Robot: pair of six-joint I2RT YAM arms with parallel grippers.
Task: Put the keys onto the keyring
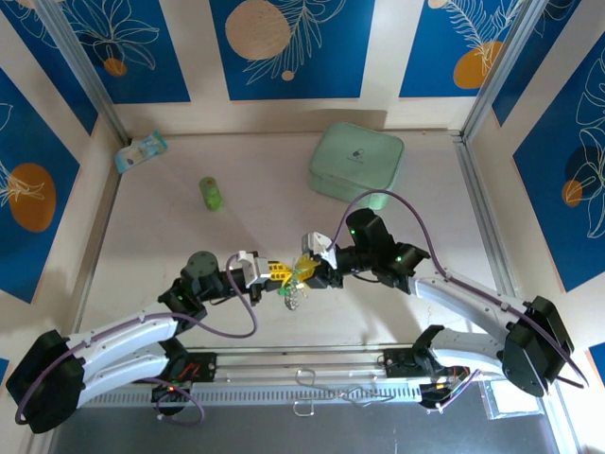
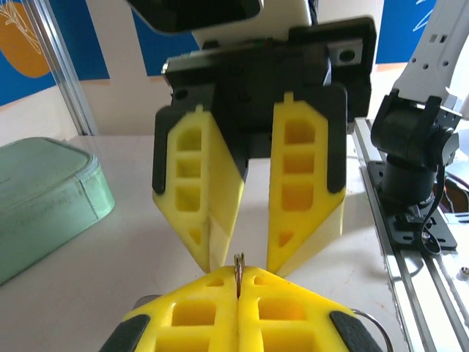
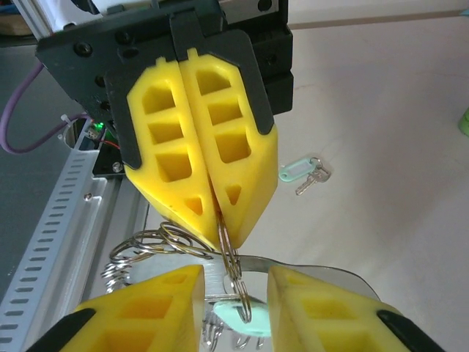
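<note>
Left jaws are clamped shut on the keyring (image 3: pixel 231 268) at frame centre; right jaws are held half open around a mint key (image 3: pixel 233 317) just below. Its head should be pinched squarely before threading. A spare key (image 3: pixel 302 171) is seen mid-right on the bench (image 3: pixel 388 103).

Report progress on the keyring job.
Done: unclear; one mint key head hangs by the keyring, threading unconfirmed. In hand: left gripper shut on the keyring, right gripper open around it. Left: another key lies loose on the table.
</note>
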